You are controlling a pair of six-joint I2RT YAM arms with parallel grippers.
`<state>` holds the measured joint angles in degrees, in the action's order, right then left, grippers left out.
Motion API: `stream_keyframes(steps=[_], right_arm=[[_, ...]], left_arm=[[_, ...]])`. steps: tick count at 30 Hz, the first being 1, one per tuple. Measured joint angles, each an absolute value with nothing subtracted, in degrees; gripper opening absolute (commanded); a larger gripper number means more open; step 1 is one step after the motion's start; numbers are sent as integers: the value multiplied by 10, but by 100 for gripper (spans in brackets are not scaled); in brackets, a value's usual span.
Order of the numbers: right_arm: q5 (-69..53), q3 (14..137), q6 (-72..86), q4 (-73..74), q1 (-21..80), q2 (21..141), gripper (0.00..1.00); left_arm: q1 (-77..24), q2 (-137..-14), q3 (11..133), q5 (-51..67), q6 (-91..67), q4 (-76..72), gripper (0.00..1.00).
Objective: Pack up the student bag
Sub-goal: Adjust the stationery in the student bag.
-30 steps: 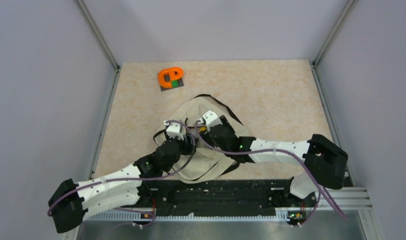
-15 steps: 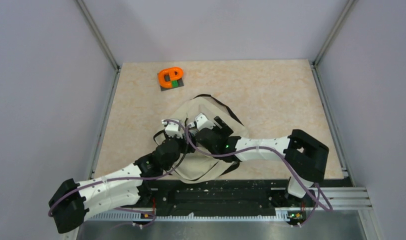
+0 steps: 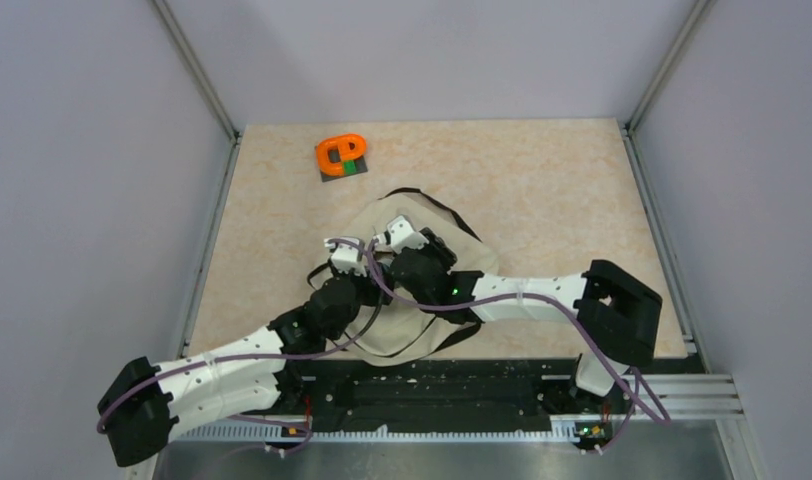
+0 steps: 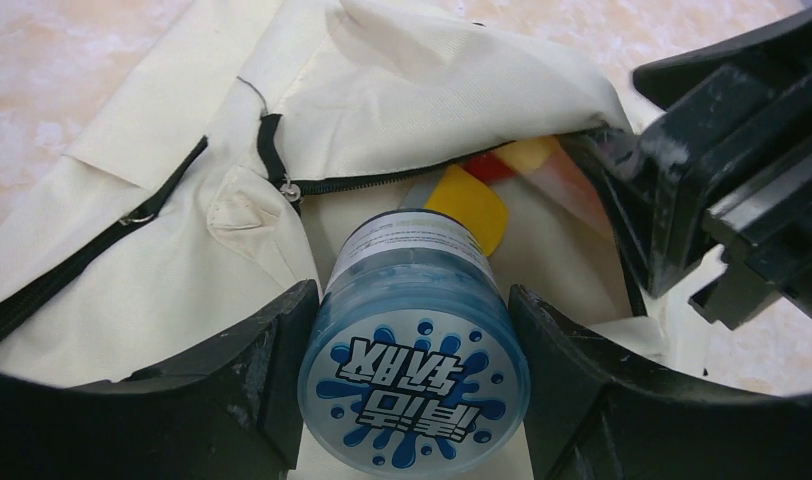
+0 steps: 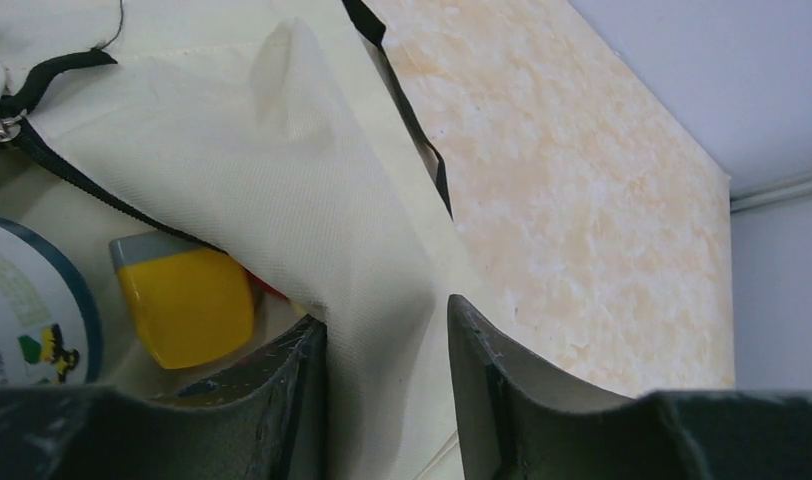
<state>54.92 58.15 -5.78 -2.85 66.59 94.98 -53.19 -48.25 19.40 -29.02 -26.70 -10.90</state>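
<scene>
Clamping a blue jar between my left gripper fingers, I hold it on its side, its base pointed into the mouth of the student bag and its splash-printed lid facing my wrist camera. My right gripper is closing on the beige flap at the bag's opening, with the cloth between both fingers but not yet pinched. The bag lies slumped on the table near the middle, just in front of both arm bases, its black zipper parted. A yellow item sits inside, just beyond the jar. An orange object rests well apart, towards the far left corner
</scene>
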Motion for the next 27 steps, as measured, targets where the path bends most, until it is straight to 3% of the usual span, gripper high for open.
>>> stream_keyframes(steps=[3, 4, 13, 27], right_arm=[[531, 582, -55, -38, 662, 949, 5], [520, 582, -53, -38, 660, 949, 0], [371, 548, 38, -36, 586, 885, 0], [276, 524, 132, -25, 552, 838, 0]], left_arm=[[-532, -484, 188, -270, -257, -127, 0], [-532, -484, 184, -263, -253, -138, 0], [-532, -515, 149, -223, -222, -261, 0], [-532, -660, 125, -180, -197, -514, 0]])
